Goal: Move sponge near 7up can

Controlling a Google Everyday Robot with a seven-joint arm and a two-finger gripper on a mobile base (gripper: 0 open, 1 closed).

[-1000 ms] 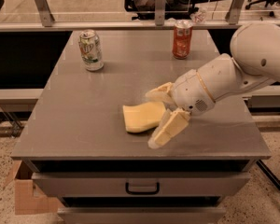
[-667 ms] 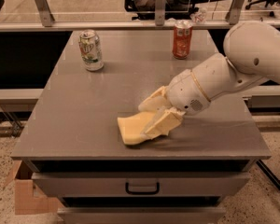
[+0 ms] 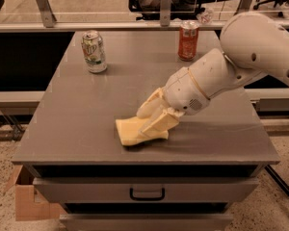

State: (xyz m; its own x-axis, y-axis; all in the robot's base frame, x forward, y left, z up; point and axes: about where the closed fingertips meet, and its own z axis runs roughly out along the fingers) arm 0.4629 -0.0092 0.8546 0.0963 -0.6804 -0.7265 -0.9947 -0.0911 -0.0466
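I hold the gripper (image 3: 143,121) low at the counter's (image 3: 62,129) front, fingers pinched on the sponge (image 3: 129,134), which runs leftward from them. The 7up can (image 3: 94,51) stands well beyond the fingers, far left.

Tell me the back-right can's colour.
The can is red-orange, seen best in the camera view; the tool grips the sponge near the table's front.

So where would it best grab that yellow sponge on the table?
Probably by its right end, coming from the right and above: the sponge is a thin, soft pad low on the table, and that end faces the arm. The gripper is at that end.
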